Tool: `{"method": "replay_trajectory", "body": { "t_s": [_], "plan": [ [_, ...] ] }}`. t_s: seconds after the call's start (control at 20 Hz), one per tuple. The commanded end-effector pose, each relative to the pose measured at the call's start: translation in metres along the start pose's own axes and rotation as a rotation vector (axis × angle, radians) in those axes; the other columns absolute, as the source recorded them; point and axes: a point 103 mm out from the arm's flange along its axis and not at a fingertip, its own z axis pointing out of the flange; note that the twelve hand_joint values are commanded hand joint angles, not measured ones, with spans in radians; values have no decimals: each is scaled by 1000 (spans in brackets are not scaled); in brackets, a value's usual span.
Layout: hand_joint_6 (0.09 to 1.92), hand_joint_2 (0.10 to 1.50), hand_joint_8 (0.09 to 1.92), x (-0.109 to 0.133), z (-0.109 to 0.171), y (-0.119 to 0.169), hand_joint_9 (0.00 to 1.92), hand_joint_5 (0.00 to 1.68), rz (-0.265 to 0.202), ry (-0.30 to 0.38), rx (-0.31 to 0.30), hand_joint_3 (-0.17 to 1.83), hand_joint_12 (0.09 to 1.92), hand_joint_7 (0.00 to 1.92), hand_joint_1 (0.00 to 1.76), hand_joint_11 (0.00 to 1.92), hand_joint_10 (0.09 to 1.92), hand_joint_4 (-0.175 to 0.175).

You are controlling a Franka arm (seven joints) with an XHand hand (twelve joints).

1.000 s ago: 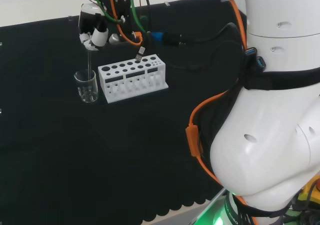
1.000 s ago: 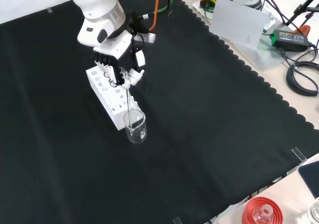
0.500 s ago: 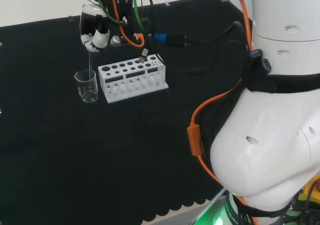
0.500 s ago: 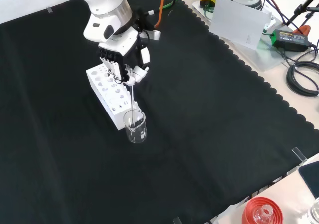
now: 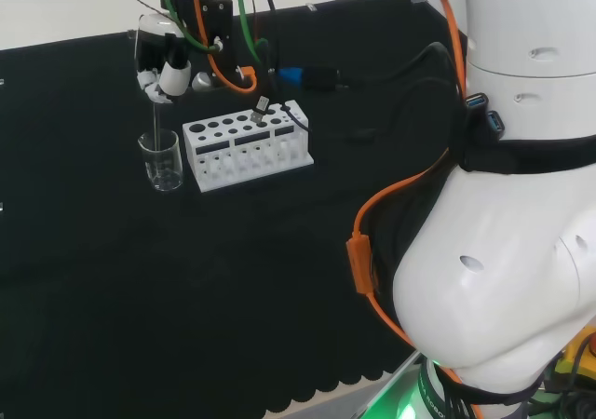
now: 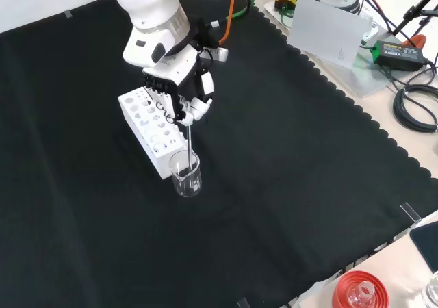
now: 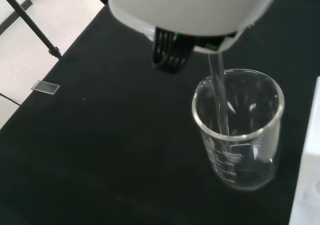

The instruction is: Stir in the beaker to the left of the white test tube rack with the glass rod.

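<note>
A small clear glass beaker (image 5: 163, 161) (image 6: 185, 174) (image 7: 239, 130) stands on the black cloth, close against the end of the white test tube rack (image 5: 247, 145) (image 6: 149, 125). The hand (image 5: 158, 70) (image 6: 179, 97) hovers above the beaker with its fingers curled round the top of a thin glass rod (image 5: 154, 121) (image 6: 189, 140) (image 7: 219, 97). The rod hangs nearly upright, and its lower end dips inside the beaker near the wall. I cannot tell whether the beaker holds any liquid.
The arm's big white links (image 5: 521, 214) rise at the head view's right. In the front view a red ribbed stand (image 6: 358, 291) sits at the lower right off the cloth, and a white box (image 6: 328, 31) and cables lie at the upper right.
The hand with the rod has swung to the left in the head view, to the right in the front view, and the rod's tip has moved round inside the beaker. Beaker and rack have stayed put.
</note>
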Motion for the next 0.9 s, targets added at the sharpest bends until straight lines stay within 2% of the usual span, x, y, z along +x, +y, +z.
{"method": "replay_trajectory", "body": {
  "t_s": [0.05, 0.35, 0.9],
  "plan": [
    [709, 477, 682, 11, 4, 13, 1675, 1231, -16, -5, 14, 959, 595, 1455, 1339, 1615, 516, -175],
    [709, 478, 682, -4, 2, 18, 1675, 1230, 1, 2, 22, 958, 596, 1455, 1339, 1615, 516, -175],
    [710, 480, 683, -20, -8, 4, 1676, 1229, 33, -1, -5, 955, 596, 1454, 1339, 1614, 515, -175]
  ]
}}
